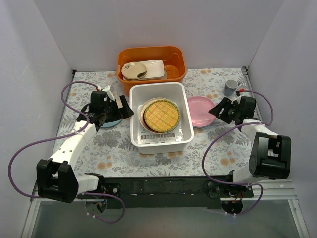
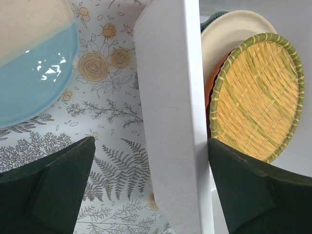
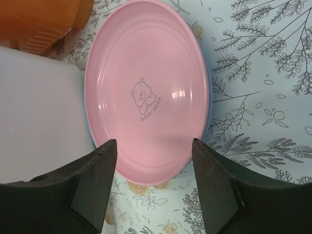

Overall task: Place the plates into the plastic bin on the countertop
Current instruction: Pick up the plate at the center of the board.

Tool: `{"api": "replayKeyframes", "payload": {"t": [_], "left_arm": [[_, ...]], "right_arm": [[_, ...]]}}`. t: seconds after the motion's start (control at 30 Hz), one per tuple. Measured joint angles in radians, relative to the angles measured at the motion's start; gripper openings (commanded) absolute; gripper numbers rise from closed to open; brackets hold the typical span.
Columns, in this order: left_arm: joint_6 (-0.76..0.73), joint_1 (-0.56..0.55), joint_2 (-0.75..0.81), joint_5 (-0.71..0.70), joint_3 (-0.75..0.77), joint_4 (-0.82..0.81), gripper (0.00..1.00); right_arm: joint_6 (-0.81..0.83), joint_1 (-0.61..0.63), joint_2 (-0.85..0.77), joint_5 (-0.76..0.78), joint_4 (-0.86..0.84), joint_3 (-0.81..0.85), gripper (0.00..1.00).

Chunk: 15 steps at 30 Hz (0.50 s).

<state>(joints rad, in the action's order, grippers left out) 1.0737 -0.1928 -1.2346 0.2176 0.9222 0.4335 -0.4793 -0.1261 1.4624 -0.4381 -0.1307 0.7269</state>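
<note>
Plainly, the left gripper (image 2: pixel 150 146) held empty jaws wide astride the plastic bin (image 2: pixel 170 97) rim; the right gripper (image 3: pixel 154 144) had open, empty jaws at the pink plate (image 3: pixel 146 63) edge.

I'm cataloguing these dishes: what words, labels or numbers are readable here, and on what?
"SWEET BEAR": under a small bear drawing in the middle of the round pink plate, right wrist view.
Nothing else readable: no text shows on the white rectangular plastic bin, the orange plastic tub or the yellow woven-look plate.
</note>
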Motion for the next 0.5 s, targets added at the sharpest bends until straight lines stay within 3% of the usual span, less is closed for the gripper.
{"api": "replayKeyframes", "payload": {"t": [0.3, 0.5], "left_arm": [[0.0, 0.0, 0.0, 0.0, 0.0, 0.0, 0.98], [0.0, 0.0, 0.0, 0.0, 0.0, 0.0, 0.98]], "right_arm": [[-0.003, -0.013, 0.024, -0.004, -0.039, -0.024, 0.65], [-0.004, -0.018, 0.078, -0.002, -0.058, -0.037, 0.56]]}}
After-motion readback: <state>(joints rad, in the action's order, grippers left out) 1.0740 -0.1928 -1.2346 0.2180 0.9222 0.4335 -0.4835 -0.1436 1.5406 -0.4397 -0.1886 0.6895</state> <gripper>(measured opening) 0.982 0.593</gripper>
